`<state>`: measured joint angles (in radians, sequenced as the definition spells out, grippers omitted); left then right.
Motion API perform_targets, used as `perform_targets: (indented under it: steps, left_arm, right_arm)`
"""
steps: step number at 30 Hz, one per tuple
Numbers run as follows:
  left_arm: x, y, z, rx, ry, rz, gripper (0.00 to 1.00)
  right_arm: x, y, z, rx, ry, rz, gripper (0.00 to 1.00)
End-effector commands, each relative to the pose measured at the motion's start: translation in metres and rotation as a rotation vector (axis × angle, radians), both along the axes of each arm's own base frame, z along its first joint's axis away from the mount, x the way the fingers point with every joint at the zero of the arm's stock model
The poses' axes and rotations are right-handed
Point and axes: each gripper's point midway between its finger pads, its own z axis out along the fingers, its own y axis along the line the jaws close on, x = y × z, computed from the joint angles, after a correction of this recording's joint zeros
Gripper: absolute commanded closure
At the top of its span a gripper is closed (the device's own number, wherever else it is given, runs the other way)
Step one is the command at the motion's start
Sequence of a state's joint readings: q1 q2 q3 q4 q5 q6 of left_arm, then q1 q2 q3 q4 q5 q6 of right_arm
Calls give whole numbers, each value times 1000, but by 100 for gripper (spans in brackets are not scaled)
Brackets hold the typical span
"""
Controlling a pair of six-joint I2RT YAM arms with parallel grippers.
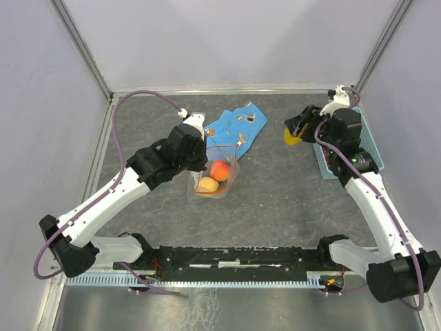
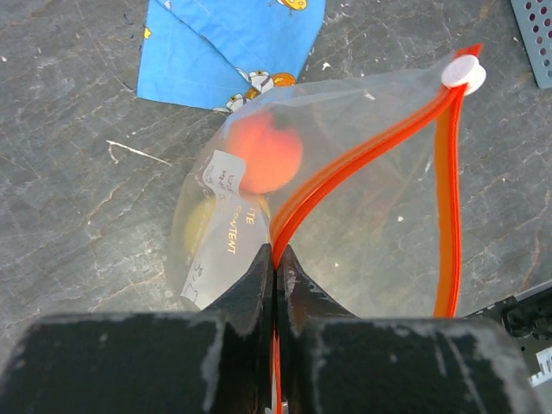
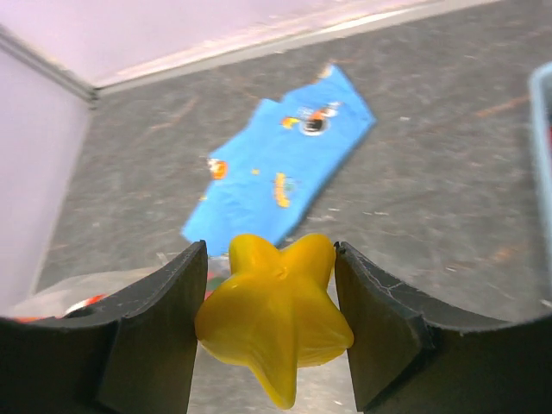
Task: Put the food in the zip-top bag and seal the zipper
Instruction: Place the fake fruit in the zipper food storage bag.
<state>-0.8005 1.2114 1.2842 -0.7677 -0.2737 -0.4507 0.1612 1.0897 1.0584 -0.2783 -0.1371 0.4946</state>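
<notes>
The clear zip-top bag (image 1: 215, 178) lies mid-table with its mouth open; its red-orange zipper (image 2: 362, 155) and white slider (image 2: 463, 74) show in the left wrist view. Inside are an orange fruit (image 2: 266, 152) and a yellow fruit (image 1: 208, 184). My left gripper (image 2: 277, 252) is shut on the zipper strip at the bag's mouth, holding it up. My right gripper (image 3: 270, 259) is shut on a yellow star-shaped toy fruit (image 3: 274, 312) and holds it above the table at the far right (image 1: 292, 132), apart from the bag.
A blue patterned cloth (image 1: 236, 127) lies just beyond the bag, also in the right wrist view (image 3: 280, 164). A light-blue plastic basket (image 1: 324, 160) sits at the right edge under my right arm. Walls close the back and sides.
</notes>
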Motion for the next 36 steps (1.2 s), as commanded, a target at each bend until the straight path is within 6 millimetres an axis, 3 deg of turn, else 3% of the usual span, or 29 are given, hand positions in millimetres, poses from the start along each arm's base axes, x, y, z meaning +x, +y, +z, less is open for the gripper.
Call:
perform_targets:
  steps: [1,13,18,22,26,36]
  left_arm:
    - [5,-21,29,-134,-26,-4,97]
    - [8,-30,26,-225,43,84,97]
    - [10,-30,27,-270,53,143,97]
    - [9,-29,33,-350,46,183,97]
    - [6,-32,35,-435,47,197,97]
    - [3,-25,17,-488,49,253,97]
  right_arm:
    - [-9,50,48,161,-157,94,63]
    - [-50,167,90,322,-303,300,64]
    - [-69,199,96,302,-342,349,64]
    - [-80,216,83,281,-329,354,64]
    - [-83,225,57,259,-275,337,63]
    - [-92,226,3,230,-112,288,62]
